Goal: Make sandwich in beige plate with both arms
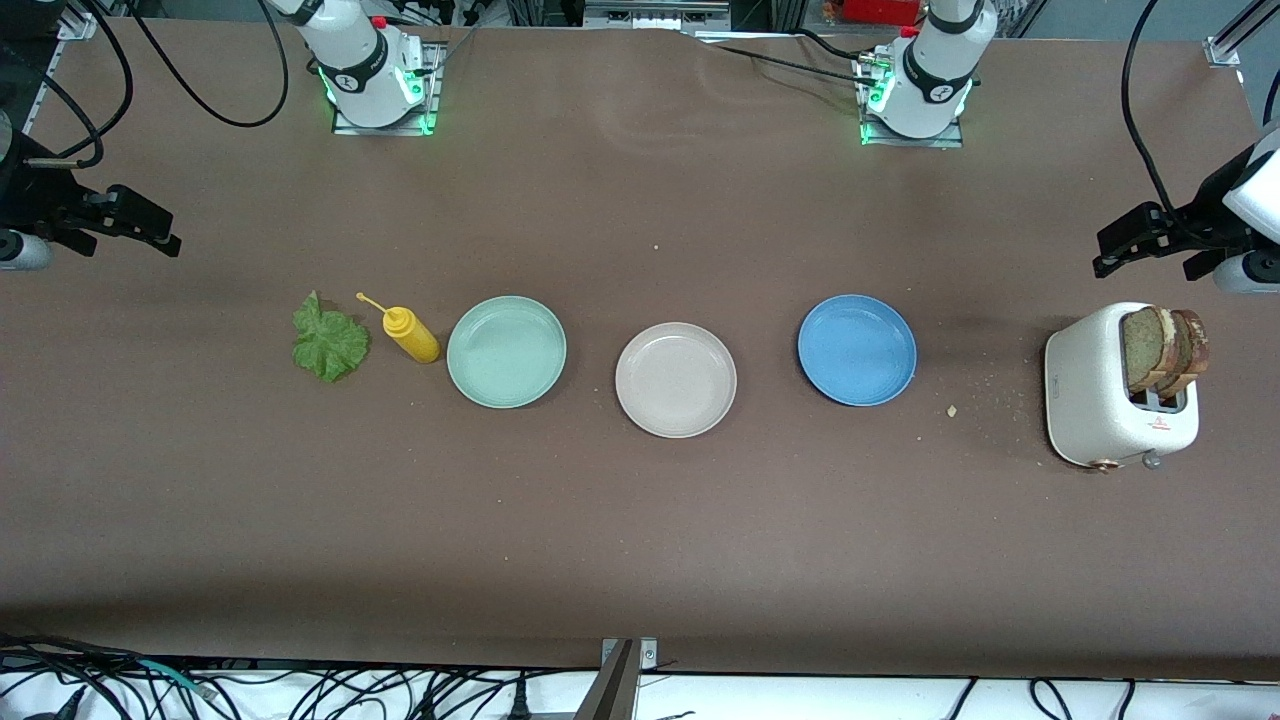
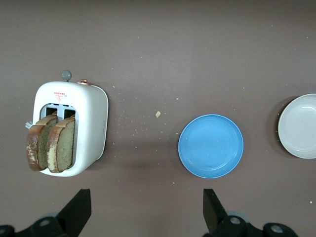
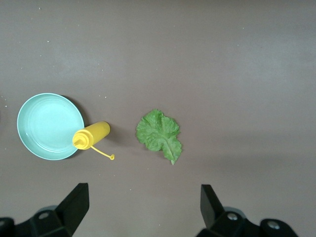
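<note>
**Ingredients parked at the ends, empty plate waiting in the middle**

Nearest the front camera stands the round, matte pale-beige plate (image 1: 676,380), bare, in the middle of the brown table (image 1: 640,540). That central spot seems chosen so either arm can reach it with its share of the sandwich.

A little farther from the camera, a glossy blue round plate (image 1: 857,350) sits beside it toward the left arm's end, and a mint-green round plate (image 1: 506,351) toward the right arm's end; neither is the target.

At the left arm's end stands a white two-slot toaster (image 1: 1095,390), with two speckled brown bread slices (image 1: 1165,350) upright in its slots, crusts raised clear of the top, which should make them easy to pinch. Crumbs lie between toaster and blue plate.

At the right arm's end, a yellow squeeze bottle (image 1: 410,333) lies just beside the green plate, and the crinkled green lettuce leaf (image 1: 328,343) lies flat on the table beside it.

Both arms wait. The left gripper (image 2: 146,207) hangs over the table near the toaster and the right gripper (image 3: 143,205) near the lettuce, each with its fingers spread wide and holding nothing. Assembly has not begun.
</note>
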Robot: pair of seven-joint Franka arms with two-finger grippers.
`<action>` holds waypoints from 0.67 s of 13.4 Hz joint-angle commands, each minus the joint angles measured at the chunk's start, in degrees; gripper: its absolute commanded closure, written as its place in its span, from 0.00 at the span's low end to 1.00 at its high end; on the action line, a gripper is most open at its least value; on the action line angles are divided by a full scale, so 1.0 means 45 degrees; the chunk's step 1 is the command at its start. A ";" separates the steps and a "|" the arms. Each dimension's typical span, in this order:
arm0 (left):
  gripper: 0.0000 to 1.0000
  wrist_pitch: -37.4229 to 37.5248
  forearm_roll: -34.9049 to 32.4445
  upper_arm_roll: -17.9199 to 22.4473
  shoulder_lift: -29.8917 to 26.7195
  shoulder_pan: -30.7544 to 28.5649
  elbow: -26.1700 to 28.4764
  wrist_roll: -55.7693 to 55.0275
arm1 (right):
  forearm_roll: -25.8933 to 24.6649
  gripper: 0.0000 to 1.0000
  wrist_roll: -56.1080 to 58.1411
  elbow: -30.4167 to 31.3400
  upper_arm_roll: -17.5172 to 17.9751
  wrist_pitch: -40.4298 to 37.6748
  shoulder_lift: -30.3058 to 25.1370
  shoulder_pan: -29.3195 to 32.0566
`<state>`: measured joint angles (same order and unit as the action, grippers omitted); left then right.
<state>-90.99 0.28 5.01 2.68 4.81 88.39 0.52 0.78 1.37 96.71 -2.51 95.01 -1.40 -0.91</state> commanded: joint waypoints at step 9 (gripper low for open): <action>0.00 0.0024 0.0328 -0.0077 -0.0010 -0.0132 -0.0072 0.0276 | 0.0041 0.00 0.0184 -0.0066 -0.0027 -0.0137 -0.0079 -0.0032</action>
<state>-90.99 0.28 5.00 2.68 4.81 88.39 0.52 0.78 1.37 96.71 -2.51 94.97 -1.40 -0.91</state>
